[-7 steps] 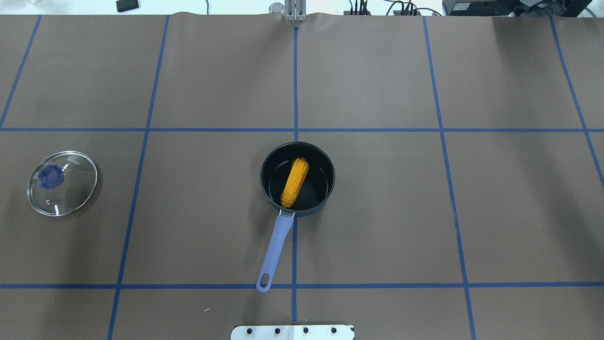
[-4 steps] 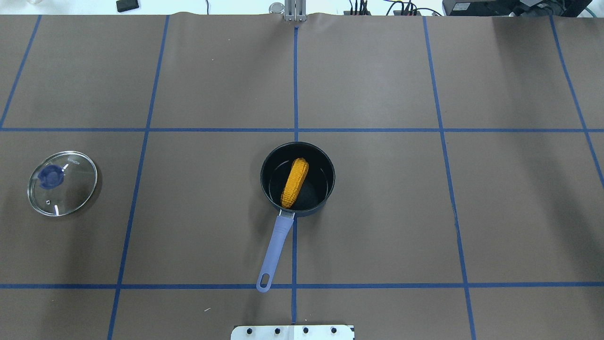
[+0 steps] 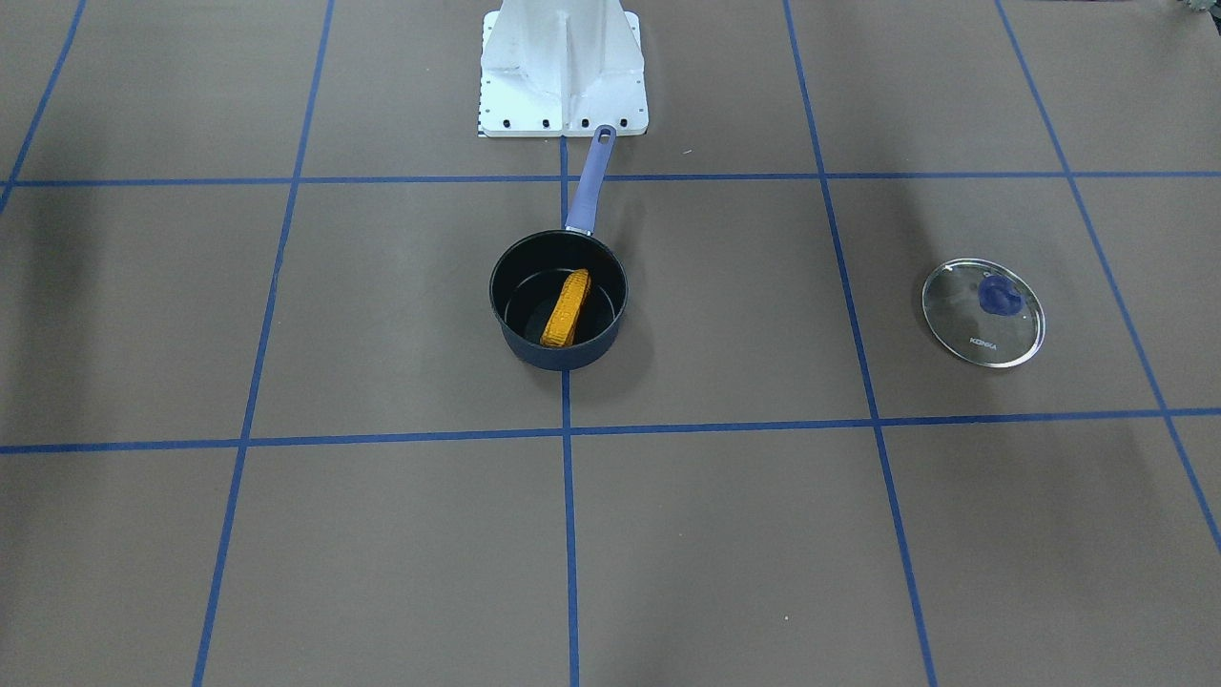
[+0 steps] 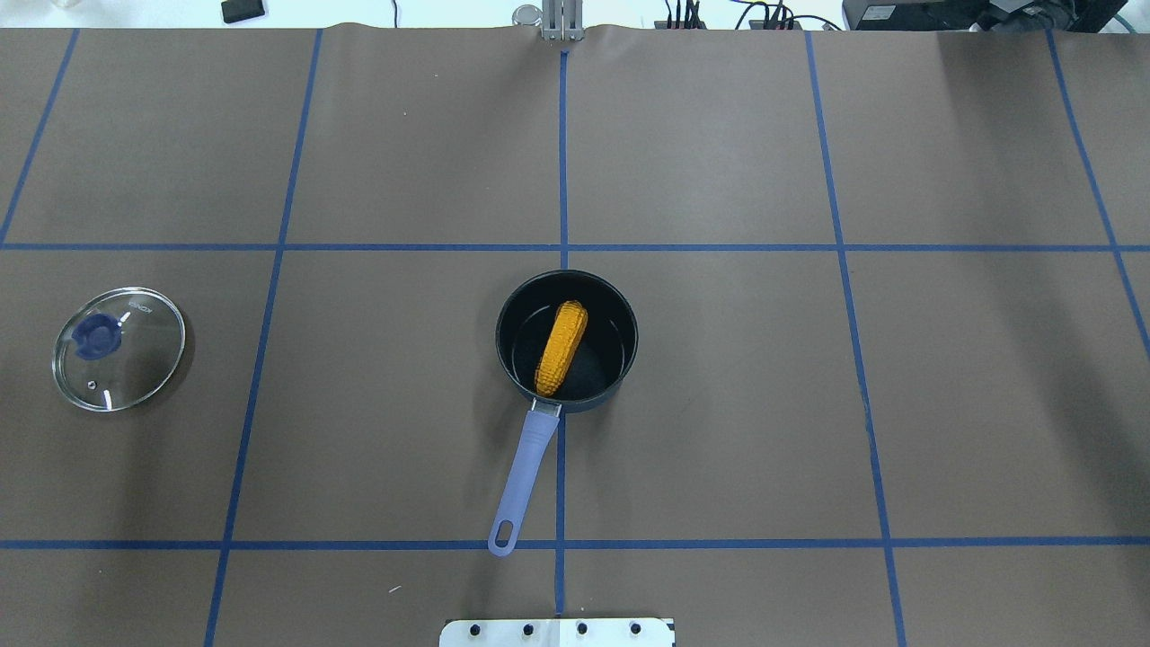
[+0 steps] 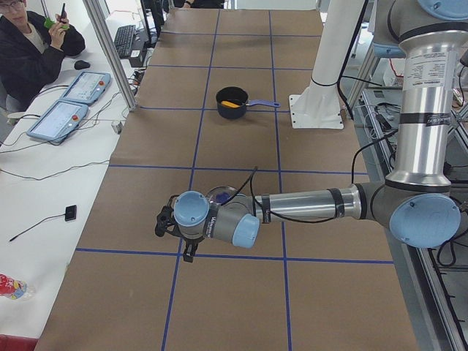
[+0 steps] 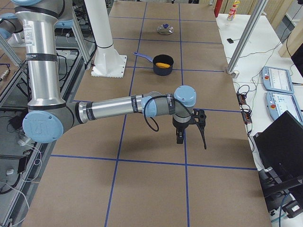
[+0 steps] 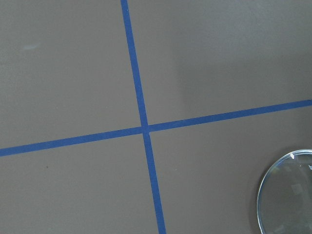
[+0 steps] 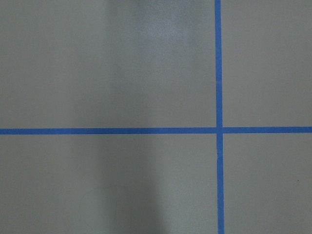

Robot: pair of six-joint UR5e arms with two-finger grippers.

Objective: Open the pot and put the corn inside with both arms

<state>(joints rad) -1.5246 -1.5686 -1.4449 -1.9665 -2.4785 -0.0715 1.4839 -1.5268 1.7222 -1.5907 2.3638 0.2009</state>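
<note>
The dark navy pot [image 4: 630, 334] stands open at the table's middle, its lavender handle [image 4: 530, 458] pointing toward the robot base. The orange-yellow corn [image 4: 561, 349] lies inside it, as the front-facing view [image 3: 566, 307] also shows. Both arms show only in the side views. My left gripper [image 5: 170, 228] hangs above the table next to the glass lid, far from the pot [image 5: 232, 95]. My right gripper [image 6: 191, 130] hangs above bare table, well away from the pot [image 6: 163, 64]. I cannot tell whether either is open or shut.
The round glass lid [image 4: 119, 349] with a blue knob lies flat at the table's left; its edge shows in the left wrist view [image 7: 290, 195]. The white robot base [image 3: 563, 67] stands behind the pot handle. An operator [image 5: 29, 44] sits at the side bench.
</note>
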